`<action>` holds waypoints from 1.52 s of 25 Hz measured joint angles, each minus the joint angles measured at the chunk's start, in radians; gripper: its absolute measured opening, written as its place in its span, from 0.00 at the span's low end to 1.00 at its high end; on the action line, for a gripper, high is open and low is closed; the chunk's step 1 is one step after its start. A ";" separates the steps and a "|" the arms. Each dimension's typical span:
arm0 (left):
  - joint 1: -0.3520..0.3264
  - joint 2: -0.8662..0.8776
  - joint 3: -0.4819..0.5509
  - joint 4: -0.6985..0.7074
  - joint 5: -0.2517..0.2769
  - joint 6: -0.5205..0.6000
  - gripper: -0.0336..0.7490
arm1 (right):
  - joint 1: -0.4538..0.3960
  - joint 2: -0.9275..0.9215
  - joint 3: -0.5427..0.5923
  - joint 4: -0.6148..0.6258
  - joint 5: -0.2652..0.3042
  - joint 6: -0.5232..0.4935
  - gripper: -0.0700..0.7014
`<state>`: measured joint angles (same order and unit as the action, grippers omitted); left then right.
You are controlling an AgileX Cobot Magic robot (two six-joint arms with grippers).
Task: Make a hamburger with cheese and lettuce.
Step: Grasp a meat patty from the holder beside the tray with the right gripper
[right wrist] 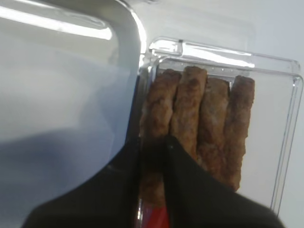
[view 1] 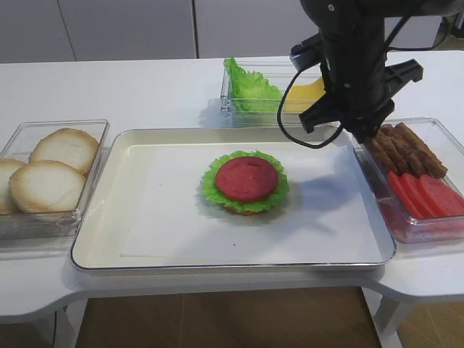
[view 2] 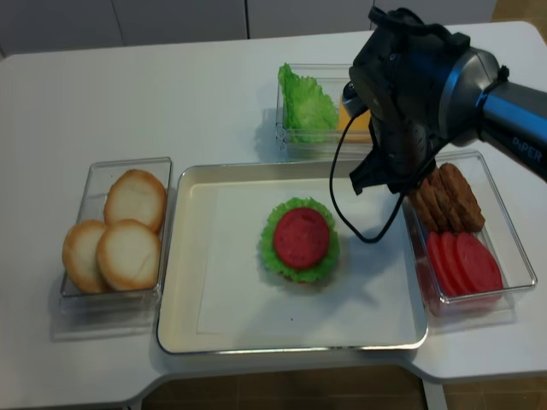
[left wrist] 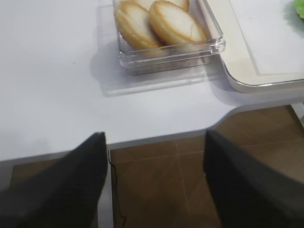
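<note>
- Hamburger point(view 1: 246, 183) sits mid-tray point(view 1: 217, 250): bun base, lettuce frill, red slice on top.
- Right gripper point(right wrist: 152, 142) hangs over the right-hand box, fingers pinched on the leftmost standing brown patty point(right wrist: 156, 114).
- Patties run edge-up, near to far; the hamburger lies left of this gripper.
- Cheese point(view 1: 310, 90) waits in the far box.
- Left gripper point(left wrist: 154, 142) idles spread wide, near-left, empty.
</note>
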<state>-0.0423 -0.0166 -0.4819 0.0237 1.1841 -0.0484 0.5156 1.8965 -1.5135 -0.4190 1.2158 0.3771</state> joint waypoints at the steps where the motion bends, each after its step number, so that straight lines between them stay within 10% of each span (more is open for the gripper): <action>1: 0.000 0.000 0.000 0.000 0.000 0.000 0.64 | 0.000 -0.002 0.000 0.000 -0.002 0.002 0.23; 17: 0.000 0.000 0.000 0.000 0.000 0.000 0.64 | 0.000 -0.075 0.002 0.008 -0.005 0.019 0.18; 27: 0.000 0.000 0.000 0.000 0.000 0.000 0.64 | 0.000 -0.047 0.002 0.060 -0.027 -0.028 0.54; 38: 0.000 0.000 0.000 0.000 0.000 0.000 0.64 | 0.000 -0.017 0.002 0.000 -0.023 -0.014 0.44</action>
<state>-0.0423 -0.0166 -0.4819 0.0237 1.1841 -0.0484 0.5156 1.8791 -1.5116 -0.4186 1.1933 0.3630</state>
